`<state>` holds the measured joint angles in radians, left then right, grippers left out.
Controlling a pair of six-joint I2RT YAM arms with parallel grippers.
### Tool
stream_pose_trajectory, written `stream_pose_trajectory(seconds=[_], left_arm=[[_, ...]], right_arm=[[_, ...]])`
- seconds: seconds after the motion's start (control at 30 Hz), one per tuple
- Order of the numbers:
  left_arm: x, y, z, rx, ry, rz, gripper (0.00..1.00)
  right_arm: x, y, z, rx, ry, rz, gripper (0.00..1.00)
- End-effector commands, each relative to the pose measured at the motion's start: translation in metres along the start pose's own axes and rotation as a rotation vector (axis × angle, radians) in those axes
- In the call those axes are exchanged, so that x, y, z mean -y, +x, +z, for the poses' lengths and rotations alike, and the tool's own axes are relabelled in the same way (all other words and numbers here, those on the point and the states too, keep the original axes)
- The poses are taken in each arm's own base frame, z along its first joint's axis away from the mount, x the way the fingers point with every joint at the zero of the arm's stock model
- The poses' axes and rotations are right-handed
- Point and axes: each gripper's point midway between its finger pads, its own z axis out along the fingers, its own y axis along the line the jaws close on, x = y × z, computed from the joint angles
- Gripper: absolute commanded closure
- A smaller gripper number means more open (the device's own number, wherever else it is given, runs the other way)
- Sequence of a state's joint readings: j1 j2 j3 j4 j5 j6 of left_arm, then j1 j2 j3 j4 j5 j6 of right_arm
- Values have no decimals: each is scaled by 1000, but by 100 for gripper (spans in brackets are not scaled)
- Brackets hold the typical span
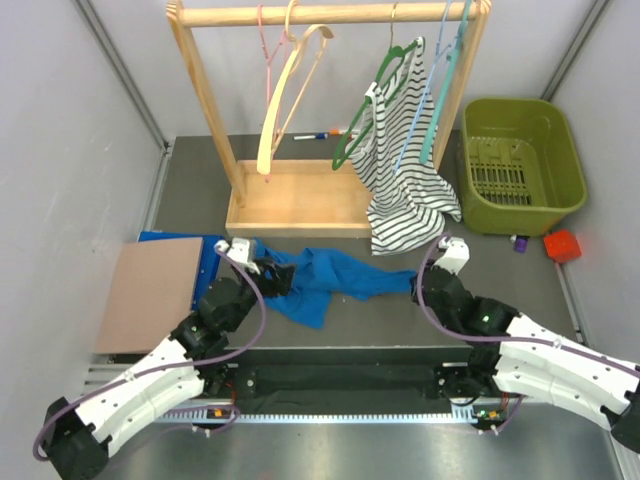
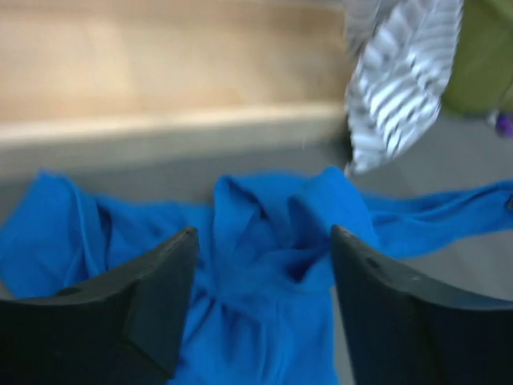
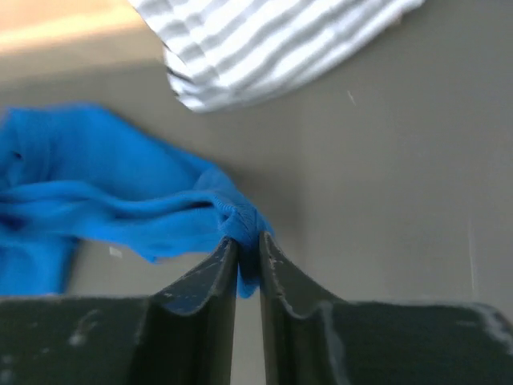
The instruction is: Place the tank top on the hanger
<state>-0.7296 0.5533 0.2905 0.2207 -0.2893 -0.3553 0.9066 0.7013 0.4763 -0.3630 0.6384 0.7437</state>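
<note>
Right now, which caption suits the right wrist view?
Right gripper, jaws shut, pinches one end of the crumpled royal-blue fabric tank top near a black-and-white striped top.

- I see the tank top lying on the tabletop, in front of the rack.
- My left gripper sits at its left end and my right gripper at its right end.
- The hanger hangs at the rail's left, just beside the wooden hanger.
- The striped top hangs at the rail's right.
- The basket stands right of the rack.
- A board lies left of the tank top.
</note>
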Motion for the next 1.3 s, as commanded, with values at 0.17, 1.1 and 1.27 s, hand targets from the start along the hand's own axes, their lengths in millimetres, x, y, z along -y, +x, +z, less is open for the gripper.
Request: stream_pose_trajectory(seconds=[0.17, 1.1, 1.27], left_arm=[[19, 5, -23, -51, 141, 10, 1], [51, -316, 35, 419, -214, 248, 1], [44, -335, 69, 429, -238, 252, 1]], right_arm=[[10, 23, -3, -72, -16, -35, 13], [1, 34, -6, -89, -108, -3, 12], [4, 39, -7, -99, -107, -6, 12]])
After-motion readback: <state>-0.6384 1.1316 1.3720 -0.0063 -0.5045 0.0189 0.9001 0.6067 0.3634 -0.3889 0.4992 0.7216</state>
